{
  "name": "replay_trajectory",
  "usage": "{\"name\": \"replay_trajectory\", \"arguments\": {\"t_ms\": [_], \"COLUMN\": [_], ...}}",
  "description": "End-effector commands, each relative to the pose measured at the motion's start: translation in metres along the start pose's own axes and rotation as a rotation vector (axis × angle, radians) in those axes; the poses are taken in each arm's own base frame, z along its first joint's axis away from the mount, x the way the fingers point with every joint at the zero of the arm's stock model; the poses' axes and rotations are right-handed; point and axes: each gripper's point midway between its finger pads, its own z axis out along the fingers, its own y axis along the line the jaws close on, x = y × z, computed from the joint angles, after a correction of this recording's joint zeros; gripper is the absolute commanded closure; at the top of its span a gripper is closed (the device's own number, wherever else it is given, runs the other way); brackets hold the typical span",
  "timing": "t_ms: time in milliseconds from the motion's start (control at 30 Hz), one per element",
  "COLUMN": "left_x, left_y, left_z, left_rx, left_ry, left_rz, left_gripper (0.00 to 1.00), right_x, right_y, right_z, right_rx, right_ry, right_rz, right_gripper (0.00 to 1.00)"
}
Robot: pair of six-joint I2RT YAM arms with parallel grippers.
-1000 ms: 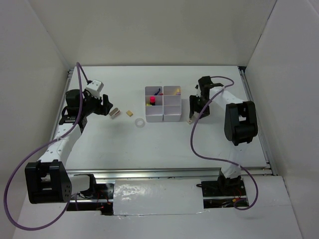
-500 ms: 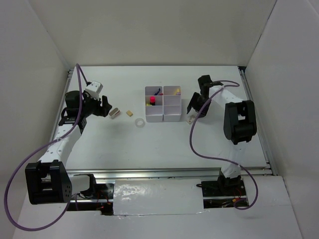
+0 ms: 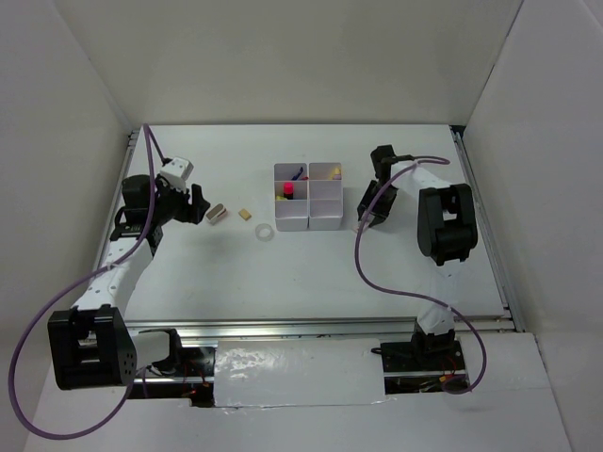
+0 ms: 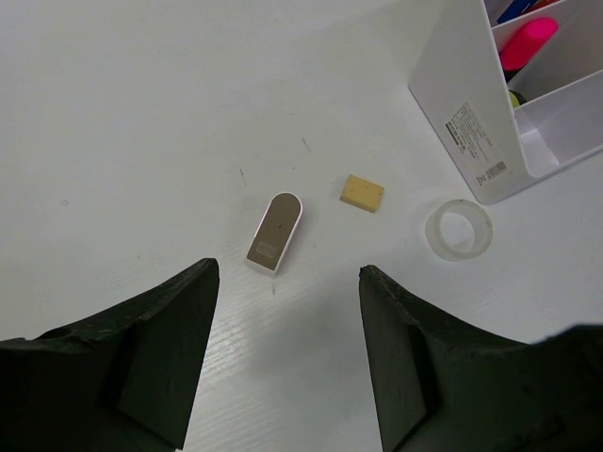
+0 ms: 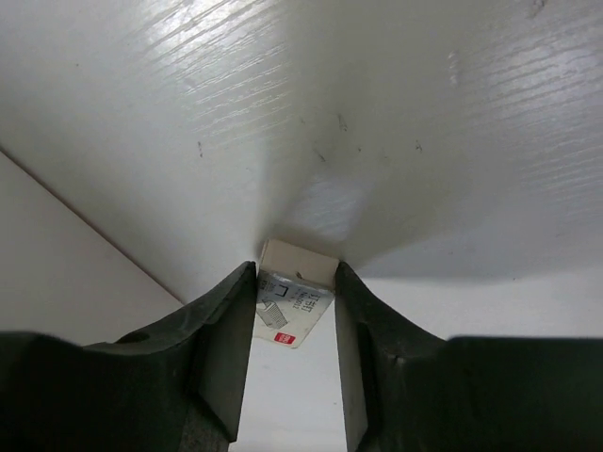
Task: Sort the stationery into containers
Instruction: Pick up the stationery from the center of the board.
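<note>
At the right flank of the containers (image 3: 292, 224): the pale stick (image 5: 297, 299) lies flat on the counter (image 3: 283, 273).
Right fingers (image 5: 243, 292): narrowed to the stick's width, one against each long side. No gap shows on either side in the wrist view. I judge this a grip at counter level, not a lift.
Handling: small and light, with firm, squared edges by the look of it. The printed label may be slick, so I judge a hold across the short width, near the middle, soundest. A hold at the end could let it pivot.
Right arm pose: reached forward, wrist pitched steeply down, elbow block standing high to the right.
Left fingers (image 4: 193, 320): wide apart, holding nothing.
Left arm pose: stretched toward the far left, hovering above the metal clip (image 4: 273, 232).
Unsorted on the counter: clip, tan eraser (image 4: 362, 192) and tape ring (image 4: 458, 231), each apart from the others.
</note>
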Motion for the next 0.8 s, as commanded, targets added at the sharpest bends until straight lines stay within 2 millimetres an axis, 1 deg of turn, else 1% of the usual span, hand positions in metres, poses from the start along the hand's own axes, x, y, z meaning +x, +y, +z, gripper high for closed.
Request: {"name": "replay_trajectory", "arguments": {"t_ms": [0, 33, 67, 167, 233, 267, 400, 433, 467, 500, 533, 567, 600, 633, 667, 700, 733, 767], "left_x": [-0.018, -0.018, -0.018, -0.017, -0.019, -0.018, -0.017, -0.017, -0.016, -0.017, -0.017, -0.019, -0.018, -0.018, -0.017, -0.017, -0.017, -0.017], "left_y": [-0.001, -0.001, -0.001, -0.002, -0.003, -0.003, -0.005, -0.006, -0.007, -0.007, -0.007, -0.008, -0.007, -0.008, -0.008, -0.007, -0.006, -0.007], "left_z": [-0.005, -0.004, -0.005, -0.005, -0.007, -0.007, -0.009, -0.009, -0.010, -0.011, -0.010, -0.011, -0.010, -0.010, -0.009, -0.009, -0.009, -0.009], "left_rx": [0.008, 0.008, 0.008, 0.008, 0.010, 0.010, 0.017, 0.021, 0.023, 0.023, 0.023, 0.023, 0.022, 0.024, 0.027, 0.023, 0.020, 0.020], "left_ry": [-0.062, -0.062, -0.062, -0.062, -0.068, -0.068, -0.069, -0.071, -0.072, -0.076, -0.076, -0.081, -0.078, -0.079, -0.076, -0.076, -0.074, -0.076], "left_rz": [0.033, 0.030, 0.030, 0.028, 0.029, 0.031, 0.024, 0.027, 0.026, 0.029, 0.028, 0.026, 0.022, 0.021, 0.014, 0.010, 0.002, -0.003], "left_gripper": [0.27, 0.27, 0.27, 0.27, 0.27, 0.27, 0.27, 0.27, 0.27, 0.27, 0.27, 0.27, 0.27, 0.27, 0.27, 0.27, 0.27, 0.27], "right_x": [-0.004, -0.004, -0.006, -0.011, -0.018, -0.022, -0.051, -0.059, -0.071, -0.074, -0.079, -0.085, -0.085, -0.079, -0.078, -0.077, -0.065, -0.063], "right_y": [-0.002, -0.004, -0.004, -0.004, 0.001, 0.002, 0.016, 0.021, 0.029, 0.038, 0.044, 0.055, 0.063, 0.078, 0.090, 0.092, 0.106, 0.113], "right_z": [-0.002, -0.003, -0.005, -0.017, -0.031, -0.036, -0.083, -0.106, -0.119, -0.146, -0.161, -0.173, -0.202, -0.215, -0.224, -0.245, -0.254, -0.256], "right_rx": [0.034, 0.042, 0.041, 0.033, 0.007, -0.007, -0.084, -0.116, -0.147, -0.189, -0.215, -0.259, -0.303, -0.342, -0.381, -0.384, -0.409, -0.424], "right_ry": [-0.009, -0.013, -0.018, -0.029, -0.049, -0.053, -0.205, -0.273, -0.348, -0.426, -0.487, -0.560, -0.643, -0.691, -0.747, -0.822, -0.861, -0.910], "right_rz": [-0.006, -0.009, -0.017, -0.041, -0.062, -0.082, -0.162, -0.183, -0.223, -0.253, -0.287, -0.308, -0.330, -0.377, -0.400, -0.404, -0.451, -0.465], "right_gripper": [0.60, 0.74, 0.83, 0.92, 1.00, 1.00, 1.00, 1.00, 1.00, 1.00, 1.00, 1.00, 1.00, 1.00, 1.00, 1.00, 1.00, 1.00]}}
